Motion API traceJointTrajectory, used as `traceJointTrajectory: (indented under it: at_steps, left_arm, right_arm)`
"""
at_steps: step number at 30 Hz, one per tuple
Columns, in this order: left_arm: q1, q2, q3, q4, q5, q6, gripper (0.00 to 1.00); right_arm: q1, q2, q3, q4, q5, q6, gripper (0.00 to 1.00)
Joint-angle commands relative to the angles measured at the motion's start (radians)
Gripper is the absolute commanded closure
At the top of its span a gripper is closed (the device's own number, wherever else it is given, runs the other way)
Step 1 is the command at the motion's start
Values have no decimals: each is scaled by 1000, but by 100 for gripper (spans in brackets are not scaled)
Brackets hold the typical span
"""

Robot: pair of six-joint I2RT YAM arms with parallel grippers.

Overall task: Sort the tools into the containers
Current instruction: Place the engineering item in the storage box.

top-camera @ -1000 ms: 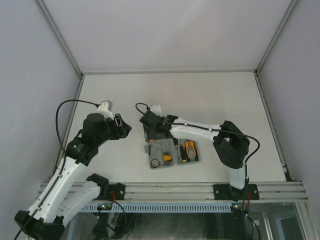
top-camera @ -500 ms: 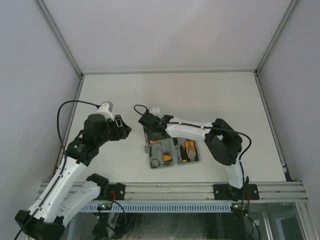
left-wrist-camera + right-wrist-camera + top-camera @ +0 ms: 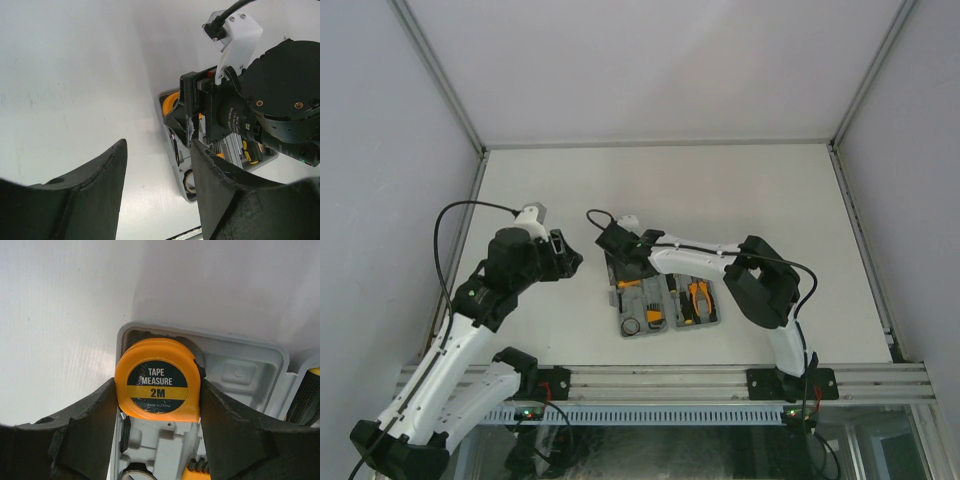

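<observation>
While the right pincer is pinching the orange tape measure by both sides, it is holding it at a corner recess of the grey tool case. Only the wrist view is showing this. From above the arm is hiding it, though the pliers are showing. The left pincer is hanging spread and empty over the white tabletop, with pale walls around it.

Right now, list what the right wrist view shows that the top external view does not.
Only right wrist: the tape measure with its "2M" label, gripped between the right arm's fingers at a corner recess. Only top external: the left arm off to the case's left, and the pliers stowed. Both: the grey case on the white table.
</observation>
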Motion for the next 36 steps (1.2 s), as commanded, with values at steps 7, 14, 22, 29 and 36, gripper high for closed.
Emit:
traceJointTrajectory:
  at_steps: [7, 14, 22, 29, 36]
  left_arm:
    - [8, 2, -17, 28, 14, 9, 43]
    - [8, 6, -33, 45, 40, -20, 43]
    - [8, 18, -51, 77, 75, -53, 43]
    - [8, 21, -55, 78, 81, -58, 43]
    - [8, 25, -57, 79, 82, -62, 43]
  right_arm:
    - [-6, 30, 30, 20, -7, -2, 76]
    - [-17, 7, 8, 24, -5, 3, 54]
    - [-22, -22, 5, 25, -24, -3, 44]
    - [-24, -22, -8, 22, -37, 1, 37]
    - [-26, -37, -12, 20, -46, 0, 29]
